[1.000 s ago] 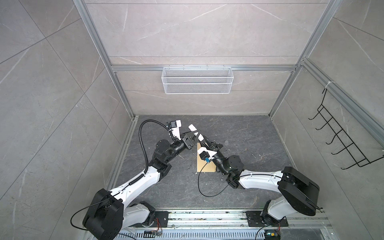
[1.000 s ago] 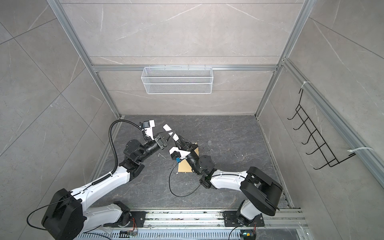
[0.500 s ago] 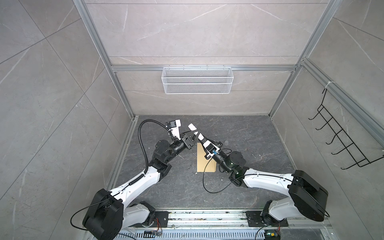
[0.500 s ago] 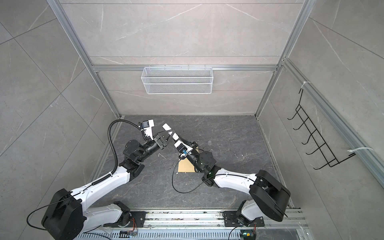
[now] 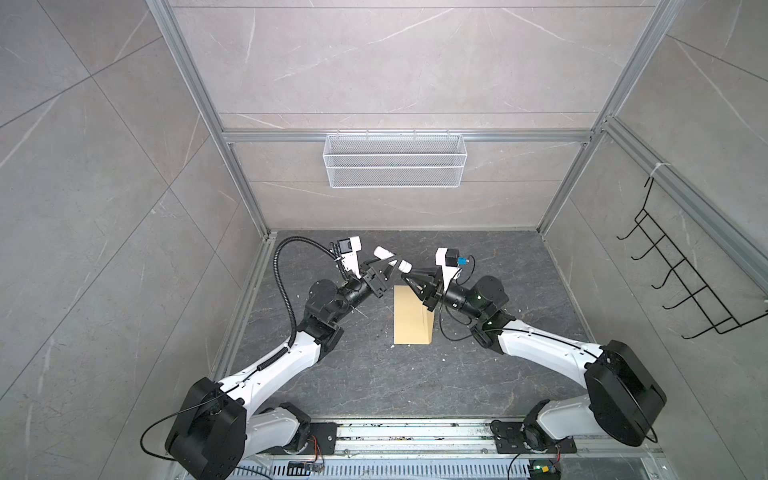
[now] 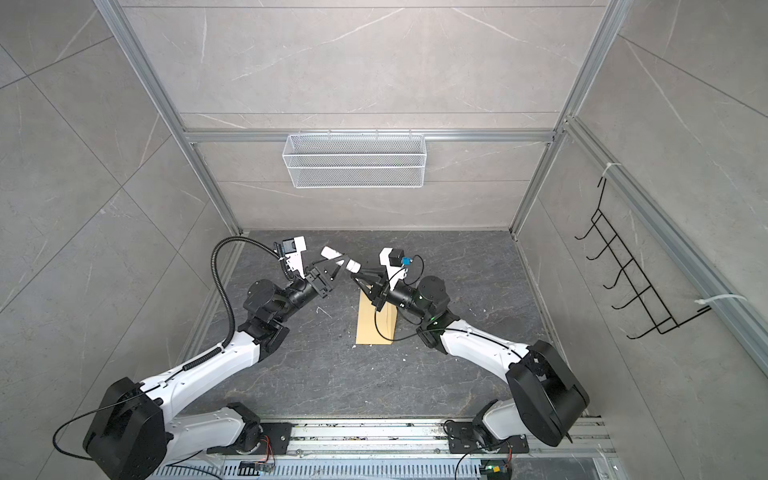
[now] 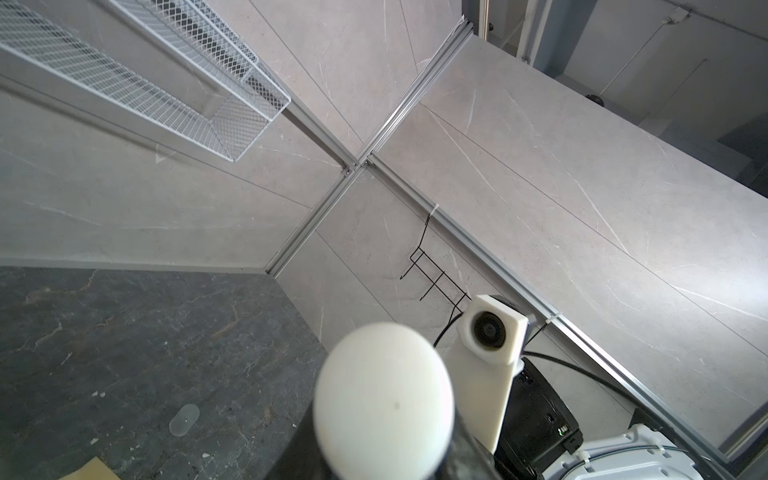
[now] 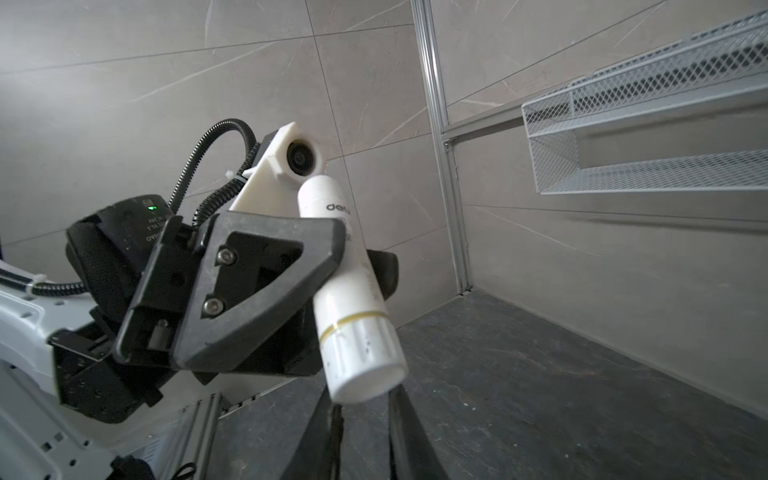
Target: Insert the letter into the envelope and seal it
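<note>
Left pincer (image 5: 386,267): clamped on white glue stick (image 8: 353,307)
Envelope (image 5: 411,320): flat on surface (image 5: 365,374) between arms, far corner hidden behind right pincer (image 5: 405,277)
Right pincer: jaws narrowly parted at stick's cap; grip unclear
Hook rack (image 5: 685,291): right wall

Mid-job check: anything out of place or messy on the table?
Yes. White scraps litter the dark table around the envelope, and a small clear cap-like piece lies loose near its corner. The envelope lies flat, with no damage visible.
</note>
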Controlling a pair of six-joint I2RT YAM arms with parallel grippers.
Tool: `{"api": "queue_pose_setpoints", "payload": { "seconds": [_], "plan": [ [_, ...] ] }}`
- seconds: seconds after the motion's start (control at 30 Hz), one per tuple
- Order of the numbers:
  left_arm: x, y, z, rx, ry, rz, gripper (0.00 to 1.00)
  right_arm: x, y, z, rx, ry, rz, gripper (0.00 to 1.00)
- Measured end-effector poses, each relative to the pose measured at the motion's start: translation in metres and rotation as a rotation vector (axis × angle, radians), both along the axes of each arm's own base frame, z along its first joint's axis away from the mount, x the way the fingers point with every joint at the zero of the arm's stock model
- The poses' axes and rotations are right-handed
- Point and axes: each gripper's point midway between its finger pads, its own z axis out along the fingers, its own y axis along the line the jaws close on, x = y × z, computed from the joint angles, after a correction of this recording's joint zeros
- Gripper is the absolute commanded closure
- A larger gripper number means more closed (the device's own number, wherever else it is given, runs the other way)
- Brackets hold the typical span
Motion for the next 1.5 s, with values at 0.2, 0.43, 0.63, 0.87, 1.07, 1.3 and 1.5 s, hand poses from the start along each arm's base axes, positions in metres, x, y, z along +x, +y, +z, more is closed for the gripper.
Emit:
{"api": "queue_pose_setpoints", "payload": {
  "seconds": [0.2, 0.43, 0.63, 0.87, 1.07, 1.3, 1.5],
  "plan": [
    [-0.001, 0.000, -0.002, 0.024, -0.016, -0.004, 1.00, 0.000, 0.001, -0.004, -0.023, 0.038, 0.055, 0.68],
    [0.002, -0.004, -0.023, 0.087, 0.052, -0.007, 1.00, -0.003, -0.016, 0.002, -0.188, -0.191, -0.085, 0.39],
    [0.001, -0.006, -0.032, 0.116, 0.078, -0.023, 1.00, -0.009, -0.019, 0.003, -0.308, -0.385, -0.197, 0.36],
    [-0.001, -0.010, -0.035, 0.139, 0.092, -0.046, 1.00, -0.019, 0.006, -0.017, -0.460, -0.523, -0.251, 0.39],
    [-0.001, -0.011, -0.039, 0.152, 0.105, -0.055, 1.00, -0.006, 0.015, -0.022, -0.535, -0.558, -0.331, 0.49],
    [-0.001, -0.011, -0.041, 0.157, 0.111, -0.057, 1.00, 0.004, 0.015, -0.021, -0.572, -0.558, -0.402, 0.69],
    [0.000, -0.010, -0.039, 0.159, 0.106, -0.050, 1.00, 0.008, 0.014, -0.020, -0.574, -0.513, -0.427, 0.89]
  ]
}}
